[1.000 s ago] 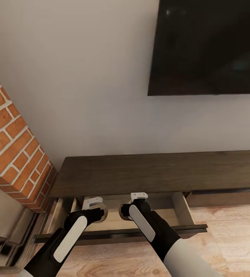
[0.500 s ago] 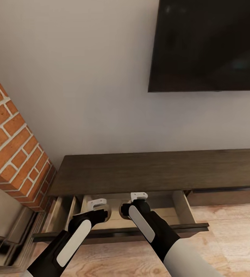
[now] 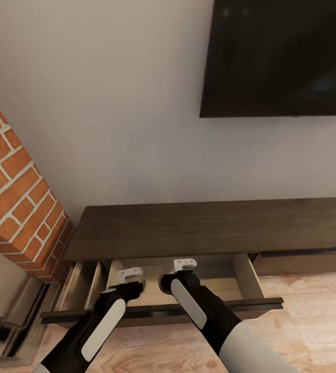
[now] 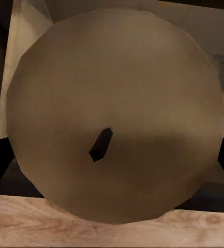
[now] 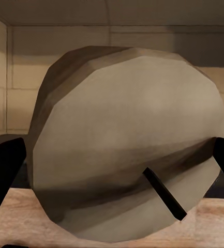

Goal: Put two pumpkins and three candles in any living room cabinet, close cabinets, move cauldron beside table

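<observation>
Two candles are in play, one in each hand, both held over the open drawer (image 3: 160,311) of the long dark cabinet (image 3: 209,228) under the wall-mounted screen (image 3: 279,57). The left hand (image 3: 130,276) pinches one candle (image 4: 114,113) by its sides, its flat wick end facing the wrist camera and the dark finger pads at either edge. The right hand (image 3: 184,265) is pressed onto the other candle (image 5: 127,160) the same way, its wick (image 5: 163,194) pointing toward the camera.

Judging by their look, these short wax stubs should be light and stiff, though smooth-sided and apt to slip or roll once released. A grip across the round wall, as now, suits them; setting them down low on the drawer floor before letting go seems safest.

Counted here: two candles, one cabinet, one open drawer. A brick column (image 3: 17,181) stands just left of the cabinet.
</observation>
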{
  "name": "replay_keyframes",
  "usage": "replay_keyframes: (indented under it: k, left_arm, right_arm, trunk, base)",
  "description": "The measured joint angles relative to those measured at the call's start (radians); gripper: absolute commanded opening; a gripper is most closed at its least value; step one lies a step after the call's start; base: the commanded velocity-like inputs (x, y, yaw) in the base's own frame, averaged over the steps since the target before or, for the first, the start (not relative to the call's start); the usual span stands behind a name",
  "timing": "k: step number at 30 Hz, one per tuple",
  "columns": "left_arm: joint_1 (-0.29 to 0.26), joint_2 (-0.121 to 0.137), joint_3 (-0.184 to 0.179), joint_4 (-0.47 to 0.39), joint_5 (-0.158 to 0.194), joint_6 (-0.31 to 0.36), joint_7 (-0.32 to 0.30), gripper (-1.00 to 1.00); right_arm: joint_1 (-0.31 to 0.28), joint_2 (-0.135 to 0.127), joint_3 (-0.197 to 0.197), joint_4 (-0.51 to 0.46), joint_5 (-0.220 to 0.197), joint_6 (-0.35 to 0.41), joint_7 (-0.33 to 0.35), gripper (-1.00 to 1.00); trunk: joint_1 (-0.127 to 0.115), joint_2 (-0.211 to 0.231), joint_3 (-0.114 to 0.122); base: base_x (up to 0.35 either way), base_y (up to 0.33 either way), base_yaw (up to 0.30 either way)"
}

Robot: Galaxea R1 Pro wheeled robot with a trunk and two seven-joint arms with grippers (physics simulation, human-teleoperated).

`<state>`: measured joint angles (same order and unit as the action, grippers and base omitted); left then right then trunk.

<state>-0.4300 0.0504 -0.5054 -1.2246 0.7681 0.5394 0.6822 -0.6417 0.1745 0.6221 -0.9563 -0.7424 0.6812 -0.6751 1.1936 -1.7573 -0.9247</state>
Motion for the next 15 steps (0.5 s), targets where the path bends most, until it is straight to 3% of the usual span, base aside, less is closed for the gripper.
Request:
replay_keyframes:
  k: [2,5,15]
  left_arm:
    - [0.000,-0.003,0.001,0.000,-0.025,-0.002,-0.004,-1.00]
    - [0.000,-0.007,0.000,0.000,-0.034,-0.004,-0.005,-1.00]
    - [0.000,-0.010,-0.004,0.000,-0.034,-0.034,-0.007,-1.00]
  right_arm:
    - [0.000,0.000,0.007,0.000,0.001,-0.003,0.000,-1.00]
    - [0.000,0.000,0.011,0.000,0.001,-0.003,0.000,-1.00]
    - [0.000,0.000,0.013,0.000,0.001,-0.004,0.000,-1.00]
  trunk:
    - [0.008,-0.014,-0.006]
    - [0.019,-0.035,-0.016]
    - [0.058,-0.105,-0.047]
  base:
    - [0.000,0.000,0.000]
    - [0.000,0.000,0.000]
    - [0.000,0.000,0.000]
